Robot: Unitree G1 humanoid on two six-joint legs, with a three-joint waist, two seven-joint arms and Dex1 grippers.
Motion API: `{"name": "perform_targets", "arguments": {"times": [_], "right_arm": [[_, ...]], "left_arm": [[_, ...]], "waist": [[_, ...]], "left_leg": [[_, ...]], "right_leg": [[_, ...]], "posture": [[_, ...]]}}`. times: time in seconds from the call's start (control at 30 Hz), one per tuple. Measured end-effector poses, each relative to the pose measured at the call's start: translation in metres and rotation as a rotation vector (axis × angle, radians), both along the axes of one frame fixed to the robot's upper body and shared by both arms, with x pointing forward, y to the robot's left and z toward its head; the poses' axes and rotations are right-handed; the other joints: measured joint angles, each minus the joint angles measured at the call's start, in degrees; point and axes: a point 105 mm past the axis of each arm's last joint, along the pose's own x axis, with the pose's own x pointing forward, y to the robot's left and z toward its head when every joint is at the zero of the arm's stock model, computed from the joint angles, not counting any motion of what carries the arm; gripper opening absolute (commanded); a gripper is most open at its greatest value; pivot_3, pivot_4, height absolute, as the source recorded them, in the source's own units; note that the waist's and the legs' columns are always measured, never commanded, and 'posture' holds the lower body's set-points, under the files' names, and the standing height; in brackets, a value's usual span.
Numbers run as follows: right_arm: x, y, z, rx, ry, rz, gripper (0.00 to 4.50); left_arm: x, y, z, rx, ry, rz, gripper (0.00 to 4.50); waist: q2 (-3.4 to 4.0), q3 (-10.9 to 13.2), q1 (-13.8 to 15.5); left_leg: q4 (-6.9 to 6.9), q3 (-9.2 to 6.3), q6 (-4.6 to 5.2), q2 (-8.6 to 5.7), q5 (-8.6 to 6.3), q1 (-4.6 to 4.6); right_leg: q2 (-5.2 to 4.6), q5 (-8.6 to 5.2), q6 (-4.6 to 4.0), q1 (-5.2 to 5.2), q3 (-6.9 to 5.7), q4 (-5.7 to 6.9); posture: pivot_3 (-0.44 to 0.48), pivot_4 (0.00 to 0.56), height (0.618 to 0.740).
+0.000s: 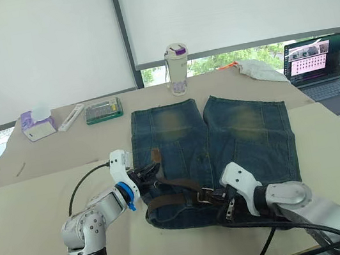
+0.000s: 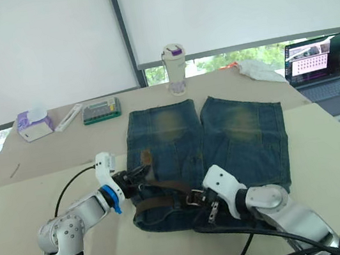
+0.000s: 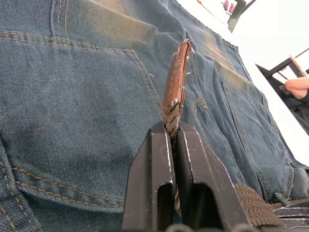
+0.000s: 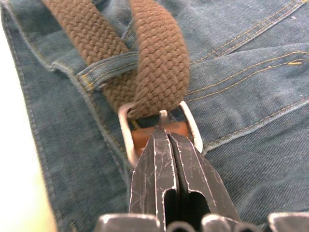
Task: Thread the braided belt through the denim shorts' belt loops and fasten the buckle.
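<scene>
The denim shorts lie flat on the table, waistband toward me. The braided belt runs along that waistband, under a belt loop. My left gripper is shut on the belt's free end, and the leather tip stands up above the shorts near the left hip. My right gripper is shut at the silver buckle, its fingertips pinched at the prong's base. The braided strap passes through the buckle frame. From the head, the buckle sits at the waistband's middle.
At the table's far side stand a bottle, a green box, a white stick-like item and a tissue pack. A laptop and a white cloth sit far right. Black cables trail from my arms.
</scene>
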Motion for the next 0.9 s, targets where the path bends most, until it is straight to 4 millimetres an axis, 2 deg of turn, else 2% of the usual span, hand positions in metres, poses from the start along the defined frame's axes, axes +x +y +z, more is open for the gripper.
{"name": "perform_targets", "arguments": {"times": [0.5,0.9], "right_arm": [[0.004,0.009,-0.005,-0.029,-0.022,0.073,0.02],[0.008,0.012,-0.006,-0.058,-0.042,0.133,0.02]], "left_arm": [[0.007,0.021,-0.007,-0.072,0.06,0.124,0.0],[0.01,0.023,-0.003,-0.12,0.055,0.152,0.0]], "waist": [[0.0,0.0,-0.19],[-0.04,-0.03,-0.23]], "left_leg": [[-0.03,0.0,-0.01,0.02,0.0,0.06],[-0.05,0.0,-0.03,0.03,-0.01,0.11]], "right_leg": [[0.01,0.0,0.0,0.01,0.01,0.0],[0.03,0.0,0.0,0.03,0.01,0.0]], "posture": [[0.0,0.15,0.74],[0.0,0.15,0.74]]}}
